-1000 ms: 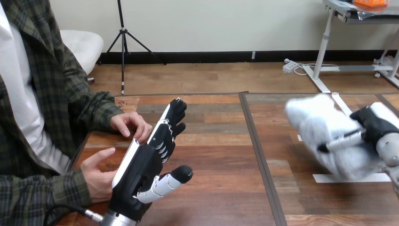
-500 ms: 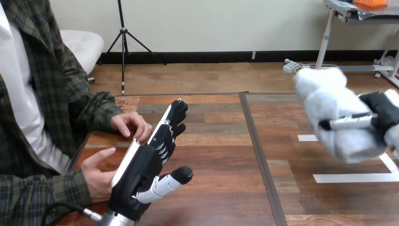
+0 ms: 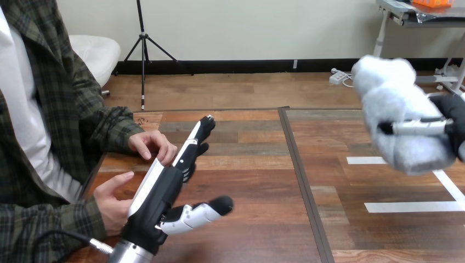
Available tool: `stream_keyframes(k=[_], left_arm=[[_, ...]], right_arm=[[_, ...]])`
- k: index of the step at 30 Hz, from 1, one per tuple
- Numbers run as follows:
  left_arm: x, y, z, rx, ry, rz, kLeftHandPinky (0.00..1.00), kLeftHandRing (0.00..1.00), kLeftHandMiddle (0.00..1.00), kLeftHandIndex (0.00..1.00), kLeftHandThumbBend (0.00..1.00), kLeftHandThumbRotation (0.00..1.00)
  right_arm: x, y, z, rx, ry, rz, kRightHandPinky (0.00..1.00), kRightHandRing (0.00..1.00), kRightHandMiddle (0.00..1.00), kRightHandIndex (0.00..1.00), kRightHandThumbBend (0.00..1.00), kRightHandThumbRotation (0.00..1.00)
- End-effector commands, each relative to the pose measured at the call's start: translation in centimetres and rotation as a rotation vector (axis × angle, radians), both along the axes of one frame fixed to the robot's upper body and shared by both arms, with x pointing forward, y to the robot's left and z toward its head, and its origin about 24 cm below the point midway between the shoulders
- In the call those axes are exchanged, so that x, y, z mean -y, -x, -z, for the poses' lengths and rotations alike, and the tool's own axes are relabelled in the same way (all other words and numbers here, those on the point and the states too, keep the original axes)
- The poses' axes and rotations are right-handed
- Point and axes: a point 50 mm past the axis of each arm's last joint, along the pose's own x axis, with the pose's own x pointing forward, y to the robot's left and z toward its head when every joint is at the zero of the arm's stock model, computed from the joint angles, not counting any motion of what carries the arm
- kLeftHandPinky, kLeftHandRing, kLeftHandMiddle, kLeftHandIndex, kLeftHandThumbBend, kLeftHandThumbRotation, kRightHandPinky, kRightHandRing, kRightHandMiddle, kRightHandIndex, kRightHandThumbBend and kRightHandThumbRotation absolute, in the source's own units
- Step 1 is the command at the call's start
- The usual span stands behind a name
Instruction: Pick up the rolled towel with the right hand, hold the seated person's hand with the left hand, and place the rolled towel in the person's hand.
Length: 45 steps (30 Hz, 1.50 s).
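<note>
Rolled towel (image 3: 392,118), prob. soft, light, squashy, up over tabletop (image 3: 263,219) at right w/ right robot hand (image 3: 454,118) wrapped round its middle, likely best grip; left robot hand (image 3: 164,192) flat, empty, beside person's nearer hand (image 3: 112,201).

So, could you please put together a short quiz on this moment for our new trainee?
1. True or false: the rolled towel lies in one of the person's hands.
2. Pick one. The left hand is: A) curled round a wrist; B) straight-fingered, beside the person's hands; C) pinching the towel.
3. Which robot hand grips the towel, and at which side of the head view?

Key
1. False: it is held up, well away from them.
2. B.
3. The right hand, at the view's right side.
</note>
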Motion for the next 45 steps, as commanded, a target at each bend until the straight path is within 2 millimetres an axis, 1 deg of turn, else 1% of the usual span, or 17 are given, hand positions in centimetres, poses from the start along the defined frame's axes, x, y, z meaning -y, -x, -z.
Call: stream_keyframes(k=[1, 5, 7, 18, 29, 34, 40, 45], left_arm=[[-1.1, -0.7, -2.6, 0.144, -0.202, -0.085, 0.93, 0.98, 1.0, 1.0, 1.0, 0.71], [-1.5, -0.7, -2.9, 0.17, -0.281, -0.135, 0.87, 0.95, 0.97, 0.99, 1.0, 0.7], [-1.6, -0.7, -3.1, 0.183, -0.32, -0.155, 0.86, 0.94, 0.97, 0.98, 1.0, 0.7], [-2.9, -0.5, -4.4, 0.254, -0.506, -0.243, 0.88, 0.95, 0.98, 0.99, 1.0, 0.7], [-4.9, -0.1, -5.9, 0.308, -0.639, -0.273, 0.91, 0.97, 0.99, 1.0, 1.0, 0.69], [-5.9, -0.1, -6.5, 0.308, -0.696, -0.289, 0.92, 0.99, 0.99, 1.0, 1.0, 0.67], [-7.2, -0.2, -6.9, 0.294, -0.73, -0.305, 0.93, 0.98, 0.99, 1.0, 1.0, 0.66], [-8.3, -0.2, -7.3, 0.273, -0.75, -0.306, 0.92, 0.97, 0.97, 0.98, 1.0, 0.62]], right_arm=[[-0.4, -1.2, -4.5, 0.219, -0.02, -0.065, 0.03, 0.07, 0.11, 0.1, 0.63, 0.0], [-0.5, -1.1, -4.6, 0.244, -0.047, -0.078, 0.03, 0.07, 0.11, 0.1, 0.62, 0.0], [-0.5, -1.0, -4.6, 0.255, -0.06, -0.084, 0.03, 0.07, 0.11, 0.1, 0.61, 0.0], [-0.9, -0.7, -4.8, 0.299, -0.085, -0.127, 0.02, 0.06, 0.09, 0.09, 0.61, 0.0], [-1.0, -0.4, -4.9, 0.309, -0.065, -0.144, 0.02, 0.06, 0.09, 0.1, 0.6, 0.0], [-1.1, -0.3, -5.0, 0.317, -0.062, -0.155, 0.02, 0.06, 0.1, 0.1, 0.59, 0.0], [-1.1, -0.2, -5.1, 0.317, -0.068, -0.165, 0.02, 0.06, 0.1, 0.1, 0.59, 0.0], [-1.1, -0.1, -5.2, 0.318, -0.06, -0.169, 0.02, 0.06, 0.1, 0.1, 0.59, 0.0]])
